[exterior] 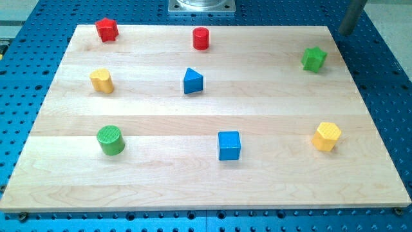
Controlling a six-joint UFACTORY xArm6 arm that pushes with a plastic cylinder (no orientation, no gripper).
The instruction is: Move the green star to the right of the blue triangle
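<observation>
The green star (314, 58) lies near the board's upper right corner. The blue triangle (192, 81) lies near the board's upper middle, well to the left of the star. My rod enters at the view's top right, and my tip (342, 33) sits just past the board's top right corner, above and to the right of the green star, not touching it.
A red star (106, 29) and a red cylinder (201, 38) lie along the top. A yellow heart (102, 81) is at left, a green cylinder (111, 140) at lower left, a blue cube (229, 145) at lower middle, a yellow hexagon (327, 136) at lower right. The wooden board (206, 187) rests on a blue perforated table.
</observation>
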